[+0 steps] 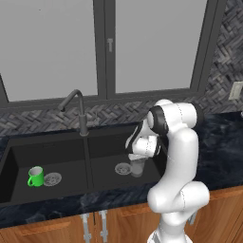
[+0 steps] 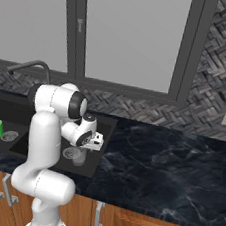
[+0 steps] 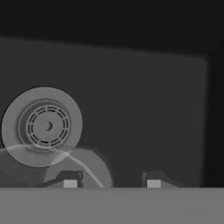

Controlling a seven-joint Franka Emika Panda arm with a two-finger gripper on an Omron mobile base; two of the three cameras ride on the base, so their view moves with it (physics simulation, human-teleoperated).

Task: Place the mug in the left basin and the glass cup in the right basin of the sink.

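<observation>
Glass cup [image 1: 137,167] upright in right basin [image 1: 107,163], mouth up, under hand [image 1: 138,158].

mug [image 1: 35,176] in left basin [image 1: 28,156], upright

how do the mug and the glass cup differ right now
The mug is bright green and opaque with a side handle; the glass cup is clear greyish with no handle. The mug stands in the left basin, left of its drain; the glass cup stands in the right basin, right of its drain. The pincer is right above the glass cup, well away from the mug. Both stand upright and look similar in size.
</observation>
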